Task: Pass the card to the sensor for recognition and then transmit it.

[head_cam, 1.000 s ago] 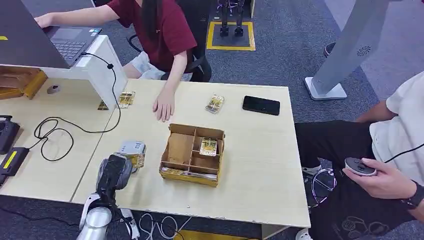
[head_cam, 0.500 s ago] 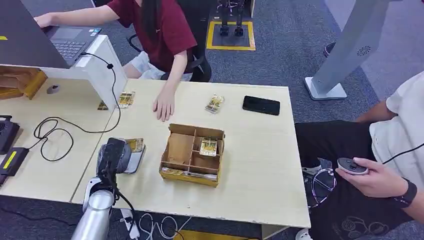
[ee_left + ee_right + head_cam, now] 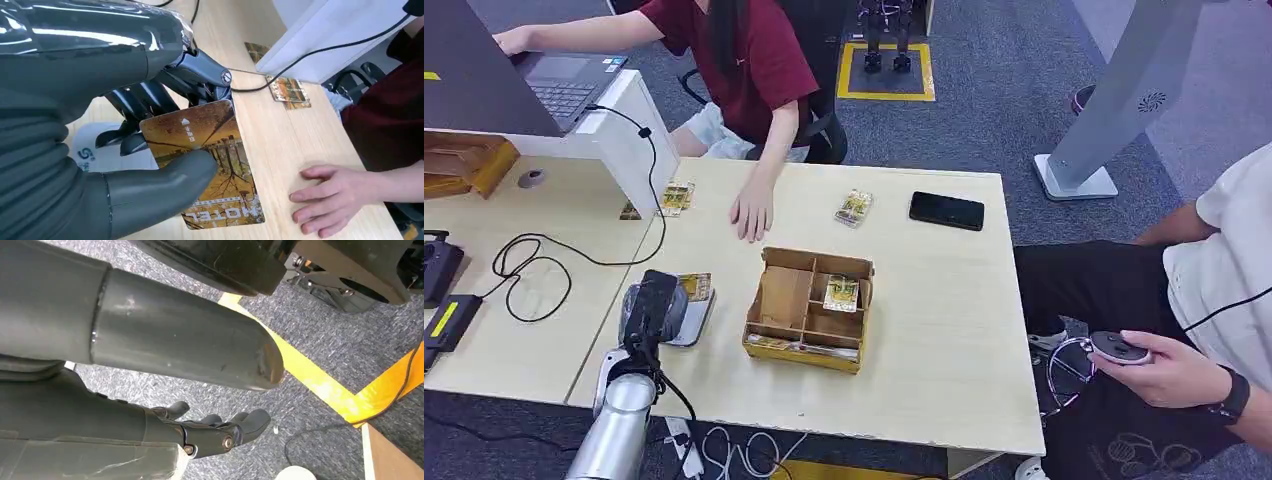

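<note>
My left hand point(image 3: 652, 305) pinches a yellow-brown hotel card point(image 3: 695, 288) between thumb and fingers near the table's left front. In the left wrist view the thumb point(image 3: 167, 184) lies on the card point(image 3: 220, 165) and the dark fingers point(image 3: 150, 95) sit behind it. The card hangs just over the pale grey sensor point(image 3: 690, 326), whose white face point(image 3: 95, 152) lies beneath the hand. My right hand point(image 3: 215, 432) hangs beside the body over the carpet, its fingers apart and holding nothing.
A cardboard box point(image 3: 799, 352) with dividers holds another card point(image 3: 841, 292). A person's hand point(image 3: 752, 215) rests on the table point(image 3: 924, 300). Loose cards point(image 3: 854, 207), a black phone point(image 3: 946, 210) and cables point(image 3: 534, 270) lie around. A seated person at right holds a controller point(image 3: 1119, 347).
My left hand has carried the card forward and over the sensor, then held nearly still. The seated person's controller hand has dropped a little.
</note>
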